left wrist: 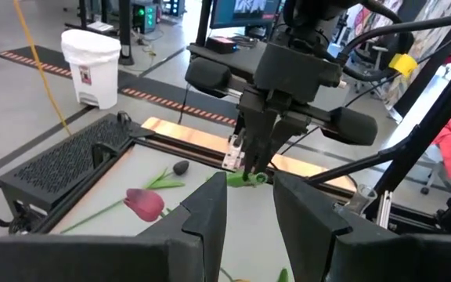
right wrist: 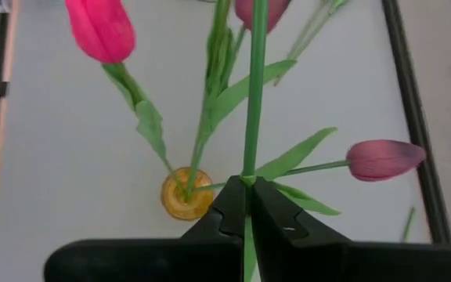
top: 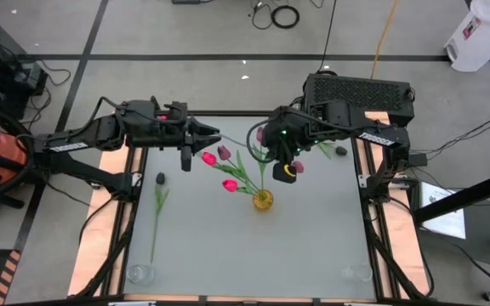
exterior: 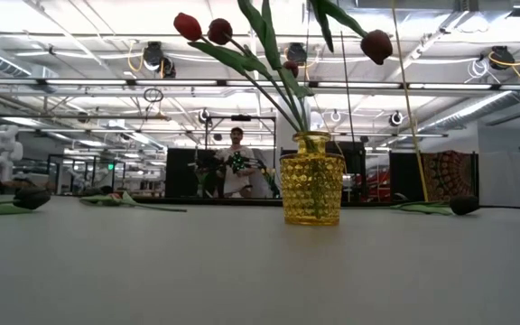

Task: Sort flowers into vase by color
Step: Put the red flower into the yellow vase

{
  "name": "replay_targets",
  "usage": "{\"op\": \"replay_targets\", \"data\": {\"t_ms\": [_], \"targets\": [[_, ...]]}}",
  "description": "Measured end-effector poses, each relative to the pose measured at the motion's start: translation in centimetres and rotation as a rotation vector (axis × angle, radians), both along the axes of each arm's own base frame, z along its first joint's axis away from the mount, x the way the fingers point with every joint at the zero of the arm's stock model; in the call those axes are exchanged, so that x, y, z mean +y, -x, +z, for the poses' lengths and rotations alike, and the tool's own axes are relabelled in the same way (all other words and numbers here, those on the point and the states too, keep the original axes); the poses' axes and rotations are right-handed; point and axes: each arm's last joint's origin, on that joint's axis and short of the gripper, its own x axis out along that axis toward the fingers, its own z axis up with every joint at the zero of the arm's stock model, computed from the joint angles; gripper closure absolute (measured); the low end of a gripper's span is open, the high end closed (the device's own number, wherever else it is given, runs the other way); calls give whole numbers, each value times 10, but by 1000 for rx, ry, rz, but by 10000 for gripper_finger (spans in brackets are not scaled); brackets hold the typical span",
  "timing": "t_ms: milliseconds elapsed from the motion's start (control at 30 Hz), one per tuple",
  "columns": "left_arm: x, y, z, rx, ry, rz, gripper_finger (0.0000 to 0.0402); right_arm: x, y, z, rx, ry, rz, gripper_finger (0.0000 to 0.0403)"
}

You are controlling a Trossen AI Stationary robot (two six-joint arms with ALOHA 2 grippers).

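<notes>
One stem [right wrist: 254, 94] is clamped in the right gripper [right wrist: 247, 205] above the yellow vase [right wrist: 183, 196]; pass it to the left gripper. Left gripper [left wrist: 249, 207] waits nearby, fingers apart.

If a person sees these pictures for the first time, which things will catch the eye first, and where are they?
First, the small yellow dimpled glass vase at the table's middle, with pink and red artificial tulips leaning out to the left. Just above it, the right hand is shut on a thin green tulip stem. The left hand hovers open near the table's far edge, and one dark tulip lies on the table's left side.
</notes>
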Motion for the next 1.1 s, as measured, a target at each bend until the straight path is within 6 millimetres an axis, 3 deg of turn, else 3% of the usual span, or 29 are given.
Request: {"op": "replay_targets", "data": {"t_ms": [667,1100], "targets": [[-3,0,1,-7,22,-86,290,5,0,0,-2,-19,34,403],[-3,-1,3,-36,22,-104,352,6,-1,0,-7,-27,62,403]]}}
